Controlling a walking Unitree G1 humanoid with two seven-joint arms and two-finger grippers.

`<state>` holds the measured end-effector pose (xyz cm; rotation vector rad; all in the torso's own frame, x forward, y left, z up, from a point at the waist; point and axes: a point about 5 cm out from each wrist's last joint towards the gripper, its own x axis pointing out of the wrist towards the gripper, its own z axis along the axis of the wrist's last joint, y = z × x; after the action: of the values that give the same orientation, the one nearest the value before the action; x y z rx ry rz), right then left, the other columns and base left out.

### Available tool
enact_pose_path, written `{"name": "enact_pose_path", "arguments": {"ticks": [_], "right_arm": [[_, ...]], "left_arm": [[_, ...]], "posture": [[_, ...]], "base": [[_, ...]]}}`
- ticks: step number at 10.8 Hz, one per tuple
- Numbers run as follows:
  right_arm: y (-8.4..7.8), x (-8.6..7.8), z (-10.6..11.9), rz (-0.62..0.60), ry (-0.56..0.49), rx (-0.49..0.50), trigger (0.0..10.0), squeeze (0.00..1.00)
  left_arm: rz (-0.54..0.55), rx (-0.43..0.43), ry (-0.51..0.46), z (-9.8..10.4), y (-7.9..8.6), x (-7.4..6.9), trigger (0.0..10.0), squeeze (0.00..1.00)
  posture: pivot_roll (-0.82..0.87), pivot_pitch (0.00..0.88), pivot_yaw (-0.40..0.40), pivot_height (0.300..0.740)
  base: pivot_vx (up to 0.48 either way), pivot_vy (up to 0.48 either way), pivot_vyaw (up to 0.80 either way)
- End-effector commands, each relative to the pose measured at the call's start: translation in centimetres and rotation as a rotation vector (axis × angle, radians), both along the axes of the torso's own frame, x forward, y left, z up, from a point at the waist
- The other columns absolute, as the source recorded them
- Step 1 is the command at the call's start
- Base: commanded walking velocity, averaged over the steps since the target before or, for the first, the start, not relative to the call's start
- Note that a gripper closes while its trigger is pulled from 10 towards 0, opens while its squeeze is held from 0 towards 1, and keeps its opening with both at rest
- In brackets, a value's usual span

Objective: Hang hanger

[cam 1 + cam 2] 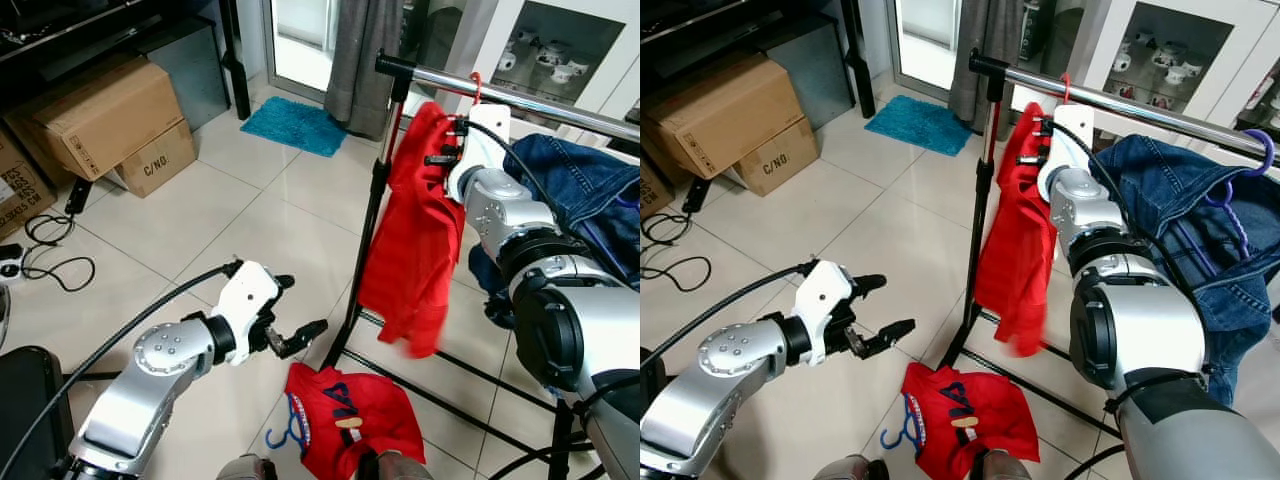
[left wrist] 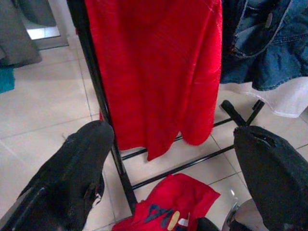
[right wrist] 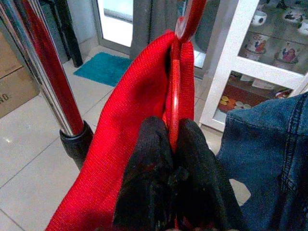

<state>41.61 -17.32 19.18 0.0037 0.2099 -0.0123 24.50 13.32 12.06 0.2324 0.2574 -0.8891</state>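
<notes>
The right arm reaches up and forward, its right gripper (image 3: 174, 144) clamped on the red hanger (image 3: 174, 91) that carries a red sweater (image 1: 420, 230), its hook over the metal rail (image 1: 520, 98) just above. The left gripper (image 1: 290, 312), fingers apart and holding nothing, stretches low towards the rack's black post (image 1: 368, 230).

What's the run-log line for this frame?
right gripper: shut on red hanger at rail | left gripper: open, idle | red shirt: on floor

A home room: tiled floor (image 1: 250, 230), clothes rack (image 1: 520, 95), china cabinet (image 1: 560, 45), cardboard boxes (image 1: 105, 115).
</notes>
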Motion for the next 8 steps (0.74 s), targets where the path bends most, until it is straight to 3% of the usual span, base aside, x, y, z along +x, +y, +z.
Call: {"name": "enact_pose_path", "arguments": {"ticks": [1, 4, 7, 8], "right_arm": [[-0.1, 0.1, 0.6, 0.003, -0.017, 0.004, 0.0, 0.00], [-0.5, 0.2, 0.8, 0.010, -0.023, -0.013, 0.0, 0.00], [-1.3, 0.2, 2.3, 0.050, -0.133, 0.042, 0.0, 0.00], [-1.8, 0.2, 2.7, 0.044, -0.175, 0.003, 0.0, 0.00]], "left_arm": [[-0.008, 0.003, -0.007, 0.3, 0.0, 0.0, 10.0, 0.00], [0.011, 0.007, -0.021, 0.2, -0.1, 0.4, 10.0, 0.00], [0.182, -0.012, -0.095, 0.3, 0.5, 1.8, 10.0, 0.00], [0.236, -0.036, -0.118, 0.6, 0.7, 2.3, 10.0, 0.00]], "posture": [[0.02, 0.136, -0.006, 0.740], [0.01, 0.115, 0.013, 0.740], [0.00, 0.064, 0.031, 0.740], [0.00, 0.059, 0.032, 0.740]], "base": [[0.000, 0.000, 0.00], [0.000, 0.000, 0.00], [0.000, 0.000, 0.00], [0.000, 0.000, 0.00]]}}
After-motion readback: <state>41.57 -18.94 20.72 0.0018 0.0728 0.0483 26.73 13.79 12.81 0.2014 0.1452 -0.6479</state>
